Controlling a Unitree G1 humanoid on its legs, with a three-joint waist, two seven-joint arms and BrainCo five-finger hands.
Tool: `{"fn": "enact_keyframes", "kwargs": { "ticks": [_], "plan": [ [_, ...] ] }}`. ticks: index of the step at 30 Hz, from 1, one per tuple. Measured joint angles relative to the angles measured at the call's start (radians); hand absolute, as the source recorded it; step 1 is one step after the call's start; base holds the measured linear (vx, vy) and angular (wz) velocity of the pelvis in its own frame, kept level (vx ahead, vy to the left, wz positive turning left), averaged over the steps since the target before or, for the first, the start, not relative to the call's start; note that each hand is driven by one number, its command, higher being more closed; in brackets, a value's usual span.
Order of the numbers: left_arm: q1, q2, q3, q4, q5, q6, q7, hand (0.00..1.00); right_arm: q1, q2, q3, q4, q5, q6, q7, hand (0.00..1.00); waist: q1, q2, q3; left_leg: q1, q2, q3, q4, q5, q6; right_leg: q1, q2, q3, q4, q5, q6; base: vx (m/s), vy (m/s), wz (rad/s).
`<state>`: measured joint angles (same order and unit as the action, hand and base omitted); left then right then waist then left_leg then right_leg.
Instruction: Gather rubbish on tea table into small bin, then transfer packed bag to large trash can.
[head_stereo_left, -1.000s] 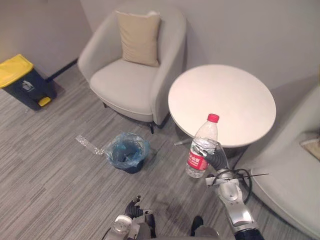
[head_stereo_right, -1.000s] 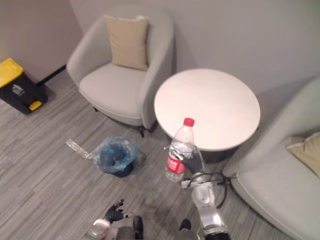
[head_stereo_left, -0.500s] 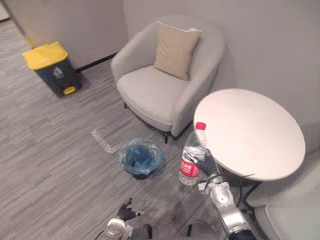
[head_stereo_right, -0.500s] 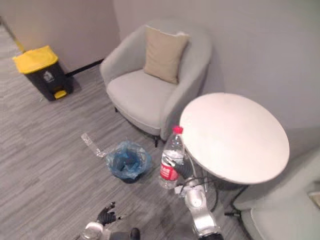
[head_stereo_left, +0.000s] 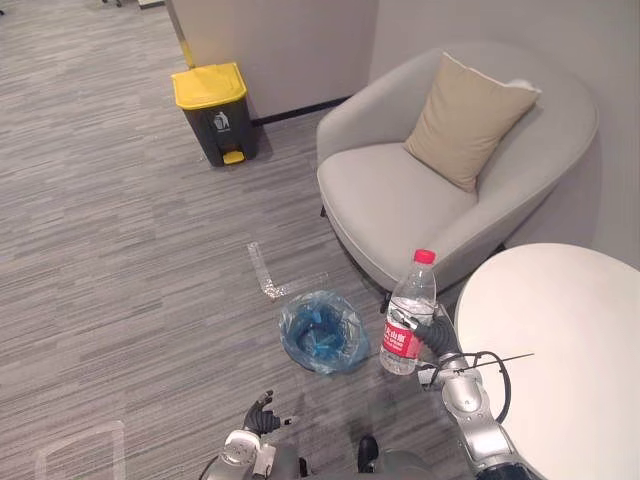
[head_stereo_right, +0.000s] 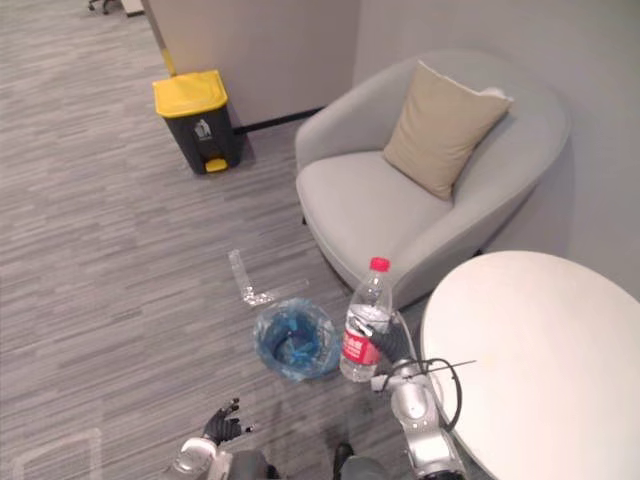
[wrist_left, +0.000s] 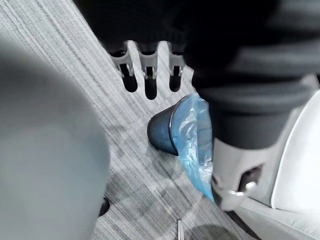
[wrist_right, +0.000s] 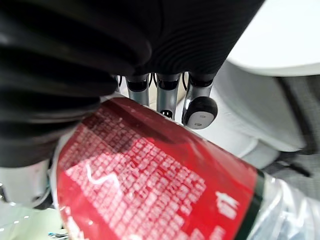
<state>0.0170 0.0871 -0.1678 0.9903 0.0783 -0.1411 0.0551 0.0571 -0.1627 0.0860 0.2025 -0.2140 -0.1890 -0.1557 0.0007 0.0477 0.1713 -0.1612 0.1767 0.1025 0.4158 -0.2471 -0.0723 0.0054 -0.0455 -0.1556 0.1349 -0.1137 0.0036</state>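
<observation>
Bottle (head_stereo_left: 408, 315), clear plastic, red-capped, now nearer blue-bagged small bin (head_stereo_left: 292, 335), upright, cap up; right hand (head_stereo_left: 440, 335) wraps it, left hand (head_stereo_left: 262, 414) loose-fingered.

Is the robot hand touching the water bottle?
Touching. The right wrist view shows the right robot hand curled round the water bottle, with its fingers pressed against the red label.

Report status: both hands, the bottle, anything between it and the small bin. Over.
Right hand shut on water bottle, upright, beside the small bin. Left hand open, low, idle. Clear tape on floor beyond bin, out of the path.
</observation>
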Motion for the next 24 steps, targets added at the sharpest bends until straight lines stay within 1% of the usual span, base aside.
{"fn": "enact_keyframes", "kwargs": {
  "ticks": [1, 2, 3, 4, 5, 7, 10, 12, 14, 16, 18, 20, 22, 24],
  "plan": [
    [0.001, 0.0, -0.009, 0.001, 0.003, 0.0, 0.001, 0.0, 0.003, -0.004, 0.0, 0.0, 0.0, 0.0, 0.0, 1.0, -0.001, 0.006, -0.003, 0.007, 0.015, -0.01, -0.076, 0.068, -0.048, 0.001, 0.001, 0.005, 0.004, -0.008, 0.022, 0.07, 0.255, -0.06],
    [-0.003, 0.0, -0.011, 0.002, 0.01, 0.0, 0.0, 0.0, 0.0, 0.0, -0.001, 0.01, 0.0, 0.003, 0.0, 1.0, 0.004, -0.006, -0.002, 0.027, -0.009, -0.015, -0.097, 0.072, -0.058, 0.0, -0.01, 0.025, 0.0, -0.007, 0.044, 0.06, 0.216, -0.06],
    [-0.003, 0.005, -0.015, 0.002, 0.013, 0.001, 0.0, 0.0, 0.001, 0.005, 0.003, 0.01, -0.001, 0.003, 0.001, 1.0, 0.005, -0.014, -0.004, 0.027, -0.023, -0.008, -0.107, 0.077, -0.051, -0.004, -0.023, 0.03, -0.005, -0.002, 0.053, 0.04, 0.212, -0.07],
    [-0.004, 0.023, -0.028, 0.003, 0.019, 0.001, -0.001, 0.0, 0.002, 0.012, 0.018, 0.01, -0.002, 0.002, 0.003, 1.0, 0.005, -0.03, -0.005, 0.03, -0.051, 0.0, -0.118, 0.082, -0.042, -0.003, -0.051, 0.036, -0.015, 0.002, 0.068, 0.01, 0.205, 0.02],
    [-0.004, 0.029, -0.028, 0.003, 0.02, 0.001, -0.001, 0.0, 0.002, 0.012, 0.028, 0.01, -0.003, 0.002, 0.008, 1.0, 0.004, -0.032, -0.004, 0.03, -0.069, 0.004, -0.118, 0.084, -0.038, -0.002, -0.069, 0.04, -0.018, 0.006, 0.079, 0.01, 0.198, 0.02],
    [-0.004, 0.038, -0.028, 0.001, 0.022, 0.001, 0.0, 0.0, -0.001, 0.012, 0.047, 0.012, -0.007, 0.002, 0.011, 1.0, 0.007, -0.03, -0.002, 0.03, -0.087, 0.022, -0.121, 0.086, -0.03, -0.009, -0.088, 0.056, -0.018, 0.007, 0.091, -0.01, 0.139, -0.09],
    [-0.007, 0.055, -0.028, 0.0, 0.025, 0.0, 0.001, 0.0, -0.044, 0.011, 0.09, 0.049, -0.024, 0.002, 0.018, 1.0, 0.009, -0.024, 0.012, 0.017, -0.09, 0.036, -0.124, 0.085, -0.022, -0.045, -0.092, 0.078, 0.0, 0.009, 0.096, -0.06, 0.059, -0.2],
    [-0.021, 0.059, -0.026, -0.007, 0.026, -0.002, 0.005, 0.0, -0.112, 0.002, 0.123, 0.103, -0.028, 0.003, 0.017, 1.0, 0.011, -0.016, 0.032, -0.037, -0.084, 0.052, -0.113, 0.084, -0.01, -0.12, -0.088, 0.092, 0.037, 0.009, 0.096, -0.13, 0.013, -0.24],
    [-0.063, 0.061, -0.024, -0.017, 0.013, -0.001, 0.011, 0.0, -0.229, -0.018, 0.142, 0.185, -0.045, 0.007, 0.009, 1.0, 0.012, -0.009, 0.087, -0.131, -0.077, 0.054, -0.063, 0.084, -0.004, -0.224, -0.08, 0.112, 0.099, 0.01, 0.096, -0.16, 0.01, -0.13],
    [-0.1, 0.062, -0.014, -0.024, -0.014, -0.002, 0.016, 0.0, -0.319, -0.048, 0.159, 0.24, -0.061, 0.018, -0.003, 1.0, 0.016, -0.008, 0.139, -0.195, -0.075, 0.053, -0.037, 0.088, 0.003, -0.295, -0.08, 0.113, 0.142, 0.009, 0.096, -0.14, 0.002, 0.02],
    [-0.145, 0.07, 0.001, -0.03, -0.051, -0.001, 0.031, 0.0, -0.405, -0.085, 0.161, 0.28, -0.061, 0.034, -0.021, 1.0, 0.034, -0.007, 0.188, -0.267, -0.075, 0.048, -0.014, 0.097, 0.013, -0.373, -0.083, 0.113, 0.184, 0.009, 0.095, -0.13, 0.004, 0.11],
    [-0.18, 0.08, 0.032, -0.037, -0.076, -0.001, 0.042, 0.0, -0.475, -0.12, 0.16, 0.308, -0.061, 0.042, -0.029, 1.0, 0.039, -0.008, 0.213, -0.328, -0.08, 0.041, -0.01, 0.114, 0.018, -0.438, -0.092, 0.108, 0.213, 0.009, 0.095, -0.11, 0.0, 0.21],
    [-0.227, 0.097, 0.068, -0.057, -0.104, -0.003, 0.067, 0.0, -0.572, -0.163, 0.158, 0.329, -0.061, 0.049, -0.054, 1.0, 0.04, -0.007, 0.248, -0.395, -0.089, 0.023, -0.005, 0.137, 0.022, -0.505, -0.103, 0.1, 0.238, 0.009, 0.095, -0.08, -0.013, 0.29],
    [-0.274, 0.113, 0.09, -0.061, -0.126, -0.006, 0.085, 0.0, -0.653, -0.188, 0.152, 0.34, -0.06, 0.052, -0.073, 1.0, 0.041, -0.008, 0.26, -0.471, -0.089, 0.013, 0.016, 0.146, 0.023, -0.578, -0.105, 0.09, 0.265, 0.009, 0.095, -0.07, -0.012, 0.19]
  ]
}}
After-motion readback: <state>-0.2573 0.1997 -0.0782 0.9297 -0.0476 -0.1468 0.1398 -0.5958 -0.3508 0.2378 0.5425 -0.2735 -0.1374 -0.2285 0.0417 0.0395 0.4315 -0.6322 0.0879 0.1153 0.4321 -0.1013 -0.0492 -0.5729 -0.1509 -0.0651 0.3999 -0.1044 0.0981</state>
